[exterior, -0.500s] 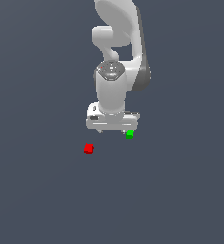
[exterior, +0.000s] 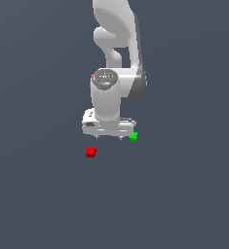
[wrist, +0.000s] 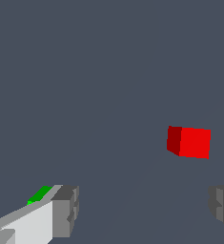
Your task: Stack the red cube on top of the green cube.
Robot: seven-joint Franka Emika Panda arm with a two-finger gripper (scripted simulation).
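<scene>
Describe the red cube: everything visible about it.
The red cube is a tiny, plain, bright red block with flat, unmarked faces. In the wrist view one face looks brightly lit and the adjoining face darker. It sits flat on the dark grey floor, upright, alone, touched by nothing else. The open gripper hangs above and to the exterior view's right of it. The green cube lies apart, further to that view's right.

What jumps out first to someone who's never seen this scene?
The big white arm fills the middle of the exterior view, its claw open and empty above a flat grey floor. Two tiny bright cubes stand out: the red cube lies alone, below the claw toward the exterior view's left. The green cube sits apart on the right, partly hidden behind the claw.
</scene>
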